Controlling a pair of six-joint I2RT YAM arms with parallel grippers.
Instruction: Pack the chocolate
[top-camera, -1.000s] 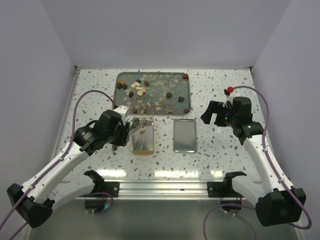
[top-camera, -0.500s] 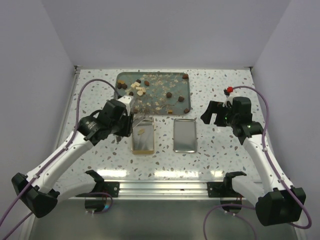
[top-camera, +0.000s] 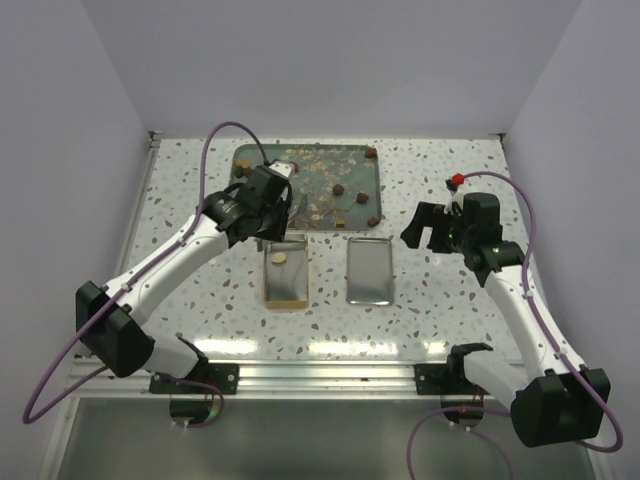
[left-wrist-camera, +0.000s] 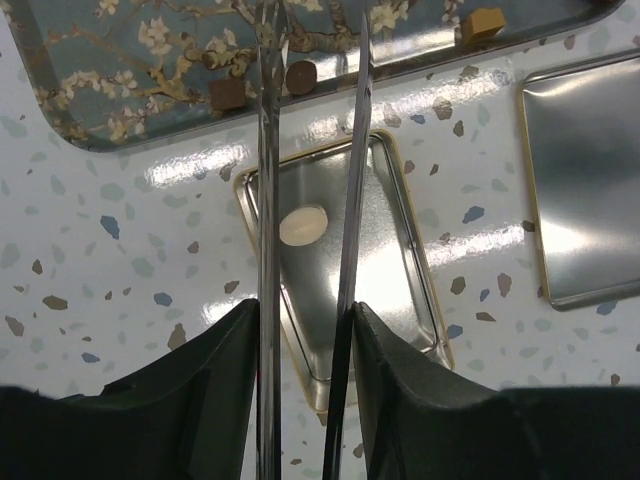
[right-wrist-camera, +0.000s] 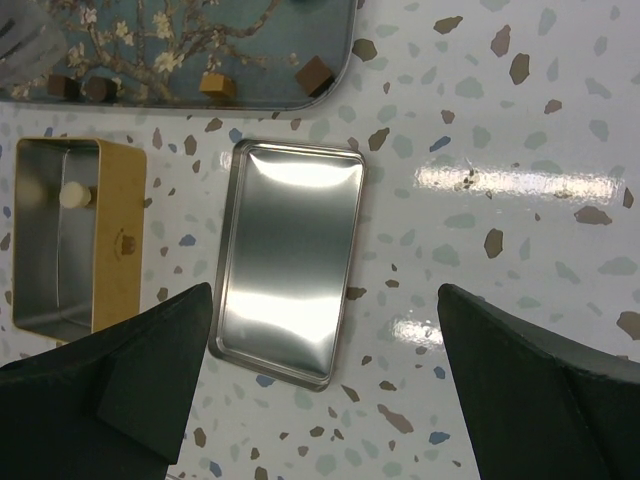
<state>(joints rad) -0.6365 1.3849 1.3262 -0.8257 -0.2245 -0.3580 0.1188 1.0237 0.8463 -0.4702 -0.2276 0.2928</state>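
**Chocolate Packing: Status Check**

Locate the gold tin (top-camera: 285, 277) left of centre on the tabletop (top-camera: 450, 300), toward the near edge, standing open. Confirm one round cream-white chocolate (left-wrist-camera: 303, 225) lying on the tin floor, in the far half. Find the lid (top-camera: 369, 270) just right of the tin, lying flat and not touching it.

Identify the right end effector (top-camera: 425, 230) toward the right edge, roughly level with the far end of the lid. Read its state as fully spread, with nothing between the fingers.

Identify the left end effector (left-wrist-camera: 315, 30) just beyond the far end of the tin, reaching over the near rim of the tray (top-camera: 380, 185). Read its state as parted by a narrow gap, thin fingers parallel, gripping nothing.

Find the tray centred along the far edge. Note the chocolate pieces (top-camera: 338, 189), dark brown and tan, scattered across it among pale printed blossoms. Note two dark pieces at the near rim, close beside the left fingertips.
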